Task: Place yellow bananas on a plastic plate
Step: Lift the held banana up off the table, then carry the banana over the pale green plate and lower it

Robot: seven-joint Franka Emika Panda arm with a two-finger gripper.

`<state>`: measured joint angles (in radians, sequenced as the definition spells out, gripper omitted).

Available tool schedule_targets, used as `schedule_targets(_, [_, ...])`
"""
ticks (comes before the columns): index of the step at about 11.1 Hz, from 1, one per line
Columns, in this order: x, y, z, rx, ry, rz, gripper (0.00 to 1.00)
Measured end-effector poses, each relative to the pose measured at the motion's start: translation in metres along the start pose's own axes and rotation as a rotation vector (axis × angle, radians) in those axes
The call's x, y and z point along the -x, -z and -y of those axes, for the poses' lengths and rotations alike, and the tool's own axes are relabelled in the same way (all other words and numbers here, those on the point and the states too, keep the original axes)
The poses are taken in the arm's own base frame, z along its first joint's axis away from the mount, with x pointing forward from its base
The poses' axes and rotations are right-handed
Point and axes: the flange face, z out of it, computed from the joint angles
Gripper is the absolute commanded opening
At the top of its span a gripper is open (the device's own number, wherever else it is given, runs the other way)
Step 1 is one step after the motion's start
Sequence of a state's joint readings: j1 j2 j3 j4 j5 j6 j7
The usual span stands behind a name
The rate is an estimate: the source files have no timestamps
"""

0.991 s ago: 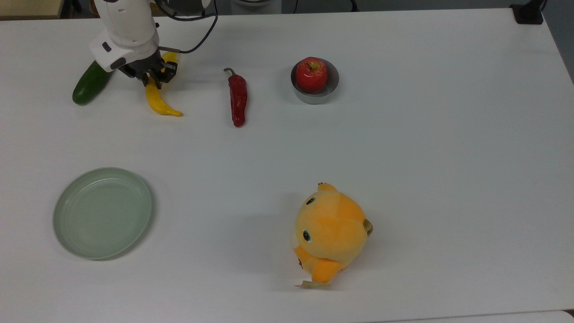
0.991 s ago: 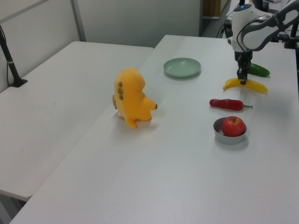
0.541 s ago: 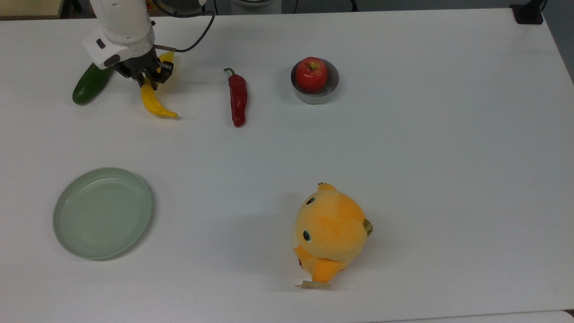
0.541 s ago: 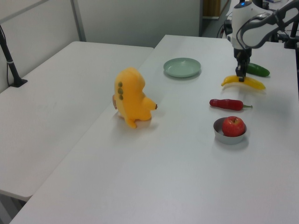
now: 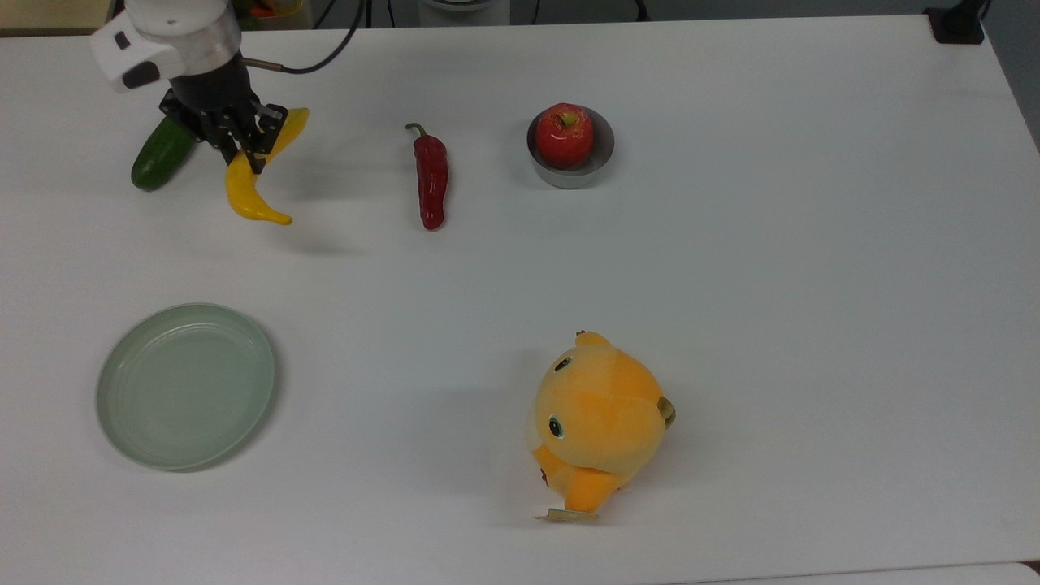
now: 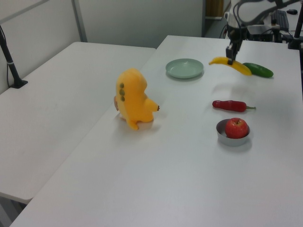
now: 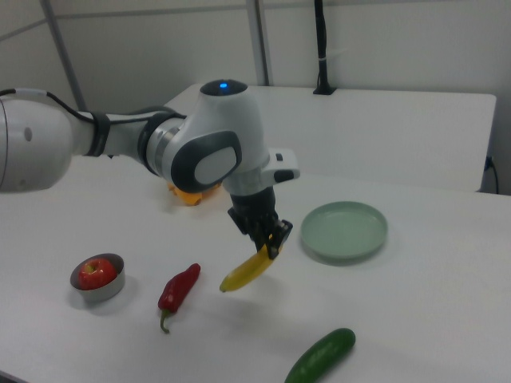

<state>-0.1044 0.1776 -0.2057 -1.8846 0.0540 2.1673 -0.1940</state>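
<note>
White table [image 5: 731, 268], banana [image 5: 244, 191] airborne near its far-left corner in the top view, gripper [image 5: 241, 146] clenched mid-length. Keep height, carry to plate [image 5: 185, 385] by near-left edge, centre before releasing, avoid cucumber [image 5: 162, 153].

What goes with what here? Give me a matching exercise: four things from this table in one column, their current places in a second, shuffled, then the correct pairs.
Things:
1. banana
2. apple
3. cucumber
4. plate

Places:
A. in the small metal bowl
B. lying on the table beside the arm
C. held in the end effector, lifted off the table
D. bare on the table, nothing in it

Pairs: 1-C, 2-A, 3-B, 4-D
</note>
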Motion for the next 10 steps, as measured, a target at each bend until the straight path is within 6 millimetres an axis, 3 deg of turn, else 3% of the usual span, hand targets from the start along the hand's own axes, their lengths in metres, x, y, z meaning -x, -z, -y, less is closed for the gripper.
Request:
schedule_targets(2, [-0.023, 0.018, -0.001, -0.043, -0.020, -0.069, 0.00])
schedule_targets(4, [-0.051, 0.023, -0.014, -0.073, -0.084, -0.200, 0.00])
schedule_targets(10, [-0.122, -0.024, -0.047, -0.052, -0.242, -0.518, 0.00])
